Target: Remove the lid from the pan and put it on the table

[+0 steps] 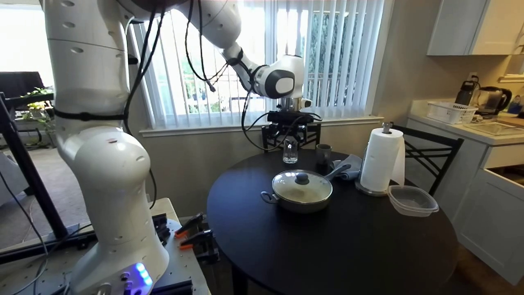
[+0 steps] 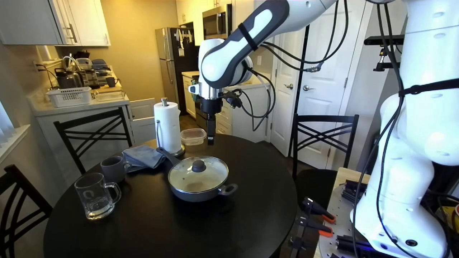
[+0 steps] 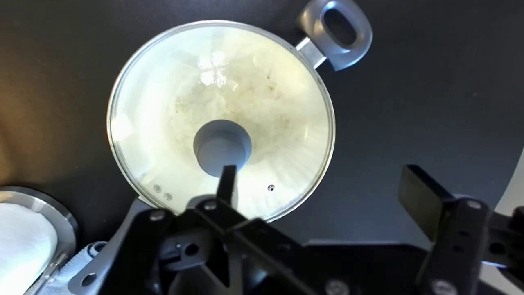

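A round, see-through glass lid [image 2: 211, 178] with a thin metal rim sits level on a shallow, round, grey-sided metal pan [image 2: 193, 196] with a cream inside, covering its mouth. A round dark-grey knob [image 2: 198, 166] stands at the lid's centre, and the wrist view shows a small metal-ringed vent [image 3: 271, 188] in the glass. The pan rests on a large, round, black-topped bench [image 2: 150, 229]. Its short grey loop handle [image 3: 317, 30] juts out on one side; opposite, its long grey handle [image 2: 168, 155] points to a folded blue-grey cloth [image 2: 143, 157], and whether these two touch I cannot tell.

The black two-fingered end effector [image 3: 321, 178] hangs above the bench from the white robot arm [image 1: 102, 172], apart from the lid, its fingers [image 3: 421, 200] pointing down and spread wide. In the wrist view one finger shows against the glass and the knob's edge, the other against the bench outside the pan's rim.

Also on the bench stand a dark-grey mug [image 2: 113, 169] near the cloth, a clear glass mug [image 2: 94, 199], a white paper-towel roll [image 2: 168, 127] upright on a metal stand [image 3: 66, 235], and a see-through plastic container [image 2: 193, 137] near that stand.
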{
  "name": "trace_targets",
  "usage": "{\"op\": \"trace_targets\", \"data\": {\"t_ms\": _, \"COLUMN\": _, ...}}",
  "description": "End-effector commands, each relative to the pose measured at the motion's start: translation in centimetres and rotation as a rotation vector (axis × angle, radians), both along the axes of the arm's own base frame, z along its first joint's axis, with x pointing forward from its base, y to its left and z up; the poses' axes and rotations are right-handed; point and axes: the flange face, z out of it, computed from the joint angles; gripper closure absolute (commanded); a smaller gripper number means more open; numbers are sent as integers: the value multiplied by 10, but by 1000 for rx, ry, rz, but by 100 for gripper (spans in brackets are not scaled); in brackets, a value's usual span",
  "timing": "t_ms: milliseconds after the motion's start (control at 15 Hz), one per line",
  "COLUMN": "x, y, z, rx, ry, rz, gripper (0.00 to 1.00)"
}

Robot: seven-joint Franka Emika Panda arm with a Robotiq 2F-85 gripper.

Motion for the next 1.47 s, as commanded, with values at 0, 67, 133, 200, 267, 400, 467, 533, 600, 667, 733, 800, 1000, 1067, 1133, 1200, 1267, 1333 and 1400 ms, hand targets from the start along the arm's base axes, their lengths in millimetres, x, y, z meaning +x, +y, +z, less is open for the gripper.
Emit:
{"op": "trace_targets", "data": {"t_ms": 0, "x": 5, "y": 1, "z": -2, "rx": -2, "ry": 1, "rz": -1, "gripper": 0}}
{"op": "trace_targets", "data": {"t_ms": 67, "x": 7, "y": 0, "z": -3, "rx": -2, "ry": 1, "rz": -2, "gripper": 0}}
{"op": "trace_targets", "data": {"t_ms": 133, "x": 7, "y": 0, "z": -2, "rx": -2, "ry": 0, "rz": -2, "gripper": 0}}
{"op": "trace_targets", "data": {"t_ms": 200, "x": 7, "y": -1, "z": -1, "rx": -1, "ry": -1, "rz": -3, "gripper": 0}}
{"op": "trace_targets", "data": {"t_ms": 267, "x": 7, "y": -1, "z": 0, "rx": -1, "ry": -2, "rz": -3, "gripper": 0}}
{"op": "trace_targets", "data": {"t_ms": 400, "x": 7, "y": -1, "z": 0, "rx": -1, "ry": -2, "rz": -3, "gripper": 0}}
{"op": "trace_targets", "data": {"t_ms": 467, "x": 11, "y": 0, "z": -7, "rx": -10, "ry": -15, "rz": -26, "gripper": 0}}
{"op": "trace_targets", "data": {"t_ms": 533, "x": 16, "y": 1, "z": -18, "rx": -12, "ry": -28, "rz": -61, "gripper": 0}}
{"op": "trace_targets", "data": {"t_ms": 600, "x": 19, "y": 0, "z": -25, "rx": -20, "ry": -44, "rz": -108, "gripper": 0}}
{"op": "trace_targets", "data": {"t_ms": 667, "x": 23, "y": -1, "z": -32, "rx": -6, "ry": -63, "rz": -169, "gripper": 0}}
{"op": "trace_targets", "data": {"t_ms": 733, "x": 27, "y": -2, "z": -40, "rx": 5, "ry": -88, "rz": -219, "gripper": 0}}
{"op": "trace_targets", "data": {"t_ms": 800, "x": 31, "y": 0, "z": -46, "rx": 26, "ry": -102, "rz": -268, "gripper": 0}}
{"op": "trace_targets", "data": {"t_ms": 1000, "x": 39, "y": 4, "z": -65, "rx": 33, "ry": -133, "rz": -366, "gripper": 0}}
{"op": "trace_targets", "data": {"t_ms": 1067, "x": 43, "y": 2, "z": -71, "rx": 15, "ry": -139, "rz": -404, "gripper": 0}}
{"op": "trace_targets", "data": {"t_ms": 1133, "x": 47, "y": -1, "z": -77, "rx": 15, "ry": -133, "rz": -431, "gripper": 0}}
{"op": "trace_targets", "data": {"t_ms": 1200, "x": 50, "y": -7, "z": -83, "rx": 15, "ry": -128, "rz": -467, "gripper": 0}}
{"op": "trace_targets", "data": {"t_ms": 1267, "x": 54, "y": -10, "z": -88, "rx": 21, "ry": -121, "rz": -491, "gripper": 0}}
{"op": "trace_targets", "data": {"t_ms": 1333, "x": 59, "y": -13, "z": -91, "rx": 19, "ry": -119, "rz": -512, "gripper": 0}}
{"op": "trace_targets", "data": {"t_ms": 1400, "x": 64, "y": -15, "z": -92, "rx": 20, "ry": -119, "rz": -526, "gripper": 0}}
